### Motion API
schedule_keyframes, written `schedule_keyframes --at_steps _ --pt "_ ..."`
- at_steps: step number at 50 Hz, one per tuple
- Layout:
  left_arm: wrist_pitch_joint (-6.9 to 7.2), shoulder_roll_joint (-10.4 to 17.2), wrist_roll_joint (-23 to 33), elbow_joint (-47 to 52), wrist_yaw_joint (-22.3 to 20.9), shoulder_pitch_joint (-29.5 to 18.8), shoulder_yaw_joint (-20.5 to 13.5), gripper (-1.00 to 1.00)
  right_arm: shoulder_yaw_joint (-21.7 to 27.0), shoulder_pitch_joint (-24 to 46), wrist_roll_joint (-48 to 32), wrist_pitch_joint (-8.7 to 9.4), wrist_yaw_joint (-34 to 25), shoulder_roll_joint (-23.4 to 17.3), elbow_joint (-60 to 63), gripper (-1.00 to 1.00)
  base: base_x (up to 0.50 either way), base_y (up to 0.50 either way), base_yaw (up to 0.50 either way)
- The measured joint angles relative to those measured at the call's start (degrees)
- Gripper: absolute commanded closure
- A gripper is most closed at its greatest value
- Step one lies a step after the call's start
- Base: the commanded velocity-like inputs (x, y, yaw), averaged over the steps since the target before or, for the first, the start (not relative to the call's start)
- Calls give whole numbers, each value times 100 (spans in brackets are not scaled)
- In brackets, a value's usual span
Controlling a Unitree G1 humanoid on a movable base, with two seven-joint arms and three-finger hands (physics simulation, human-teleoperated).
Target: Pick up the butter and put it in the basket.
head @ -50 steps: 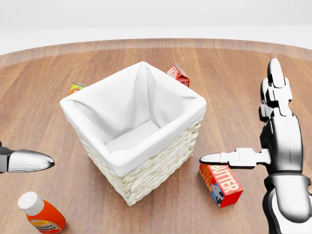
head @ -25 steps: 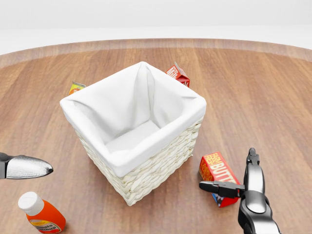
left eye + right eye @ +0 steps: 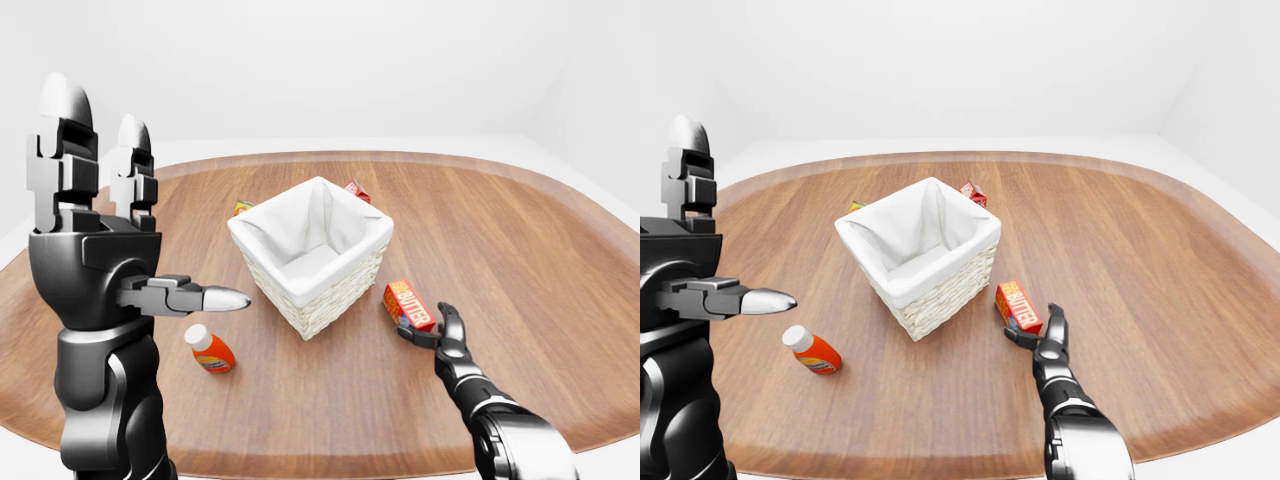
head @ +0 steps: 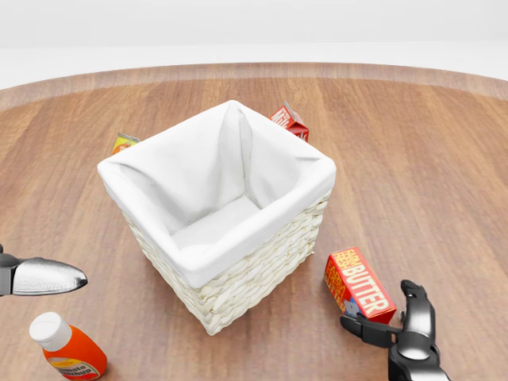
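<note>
- The butter [image 4: 359,290] — a red box with yellow lettering — lies flat on the wooden table [image 4: 429,159], just to the right of the basket's lower corner in the head view, not touching it.
- The basket [image 4: 218,208] is a pale woven square tub with a white cloth lining, standing upright near the middle of the table; nothing shows inside it.
- The right hand [image 4: 394,327] is low at the table, at the butter's near end; its fingers are spread apart, one dark finger [image 4: 367,328] reaching left under the box's lower corner. Whether it touches the box I cannot tell.
- The left hand [image 3: 100,225] is raised well off the table at the left of the left-eye view, fingers upright and apart, thumb pointing right, holding nothing.
- An orange bottle [image 4: 68,348] with a white cap stands upright at the lower left of the head view.
- A red carton [image 4: 289,121] and a small yellow packet [image 4: 124,143] peek out beyond the basket's far edges.
</note>
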State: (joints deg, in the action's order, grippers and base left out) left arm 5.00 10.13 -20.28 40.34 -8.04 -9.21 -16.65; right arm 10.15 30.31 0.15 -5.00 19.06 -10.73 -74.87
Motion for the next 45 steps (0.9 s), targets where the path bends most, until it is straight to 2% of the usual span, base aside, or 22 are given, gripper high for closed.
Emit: schedule_keyframes --at_steps 12,23,31,35,39,40,45 --pt "0 -7 -16 -25 -22 30 -19 -100 -138 41 -366 0 485 47 -195 100 0 0 0" --pt "0 -5 -13 -125 -36 49 -38 -100 -88 -26 -413 0 880 -92 -224 100 0 0 0" --pt "0 0 12 -212 -34 49 -38 -100 -46 -284 -150 7 939 -312 480 100 0 0 0" --pt "0 0 24 -236 -34 51 -35 -100 -1 -589 -125 344 854 -370 1585 100 0 0 0" --pt "0 1 35 -262 -37 50 -34 -100 80 -846 -184 908 673 -389 2839 100 0 0 0" --pt "0 1 37 -271 -38 49 -34 -100 102 -898 -207 1000 613 -396 3126 100 0 0 0" --pt "0 1 52 -301 -40 47 -26 -100 175 -1167 -373 1000 126 -434 4528 100 0 0 0"
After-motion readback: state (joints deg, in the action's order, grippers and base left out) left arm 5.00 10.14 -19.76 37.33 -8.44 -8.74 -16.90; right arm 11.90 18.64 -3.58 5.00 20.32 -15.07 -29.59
